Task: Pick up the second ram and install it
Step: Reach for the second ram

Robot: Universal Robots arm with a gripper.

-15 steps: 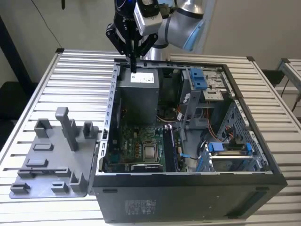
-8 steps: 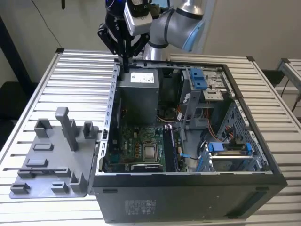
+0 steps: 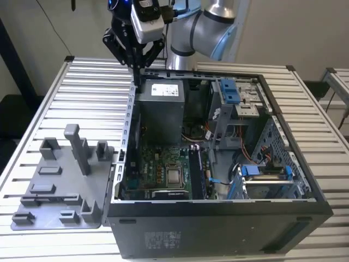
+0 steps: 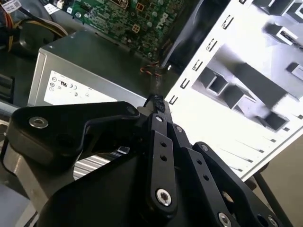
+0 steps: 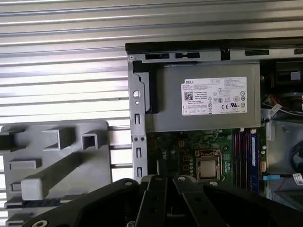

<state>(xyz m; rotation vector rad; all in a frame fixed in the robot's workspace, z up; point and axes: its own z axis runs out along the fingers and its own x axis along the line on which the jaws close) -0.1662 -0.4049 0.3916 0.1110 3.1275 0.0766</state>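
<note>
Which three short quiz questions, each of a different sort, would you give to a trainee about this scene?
1. True or false: the computer case lies open, with its motherboard showing.
2. Fill in: in the exterior view, the grey fixture lies at the case's ____.
3. The claw is nearest to: A) the power supply; B) the grey fixture; C) the processor socket.
Key: 1 true; 2 left; 3 A.
</note>
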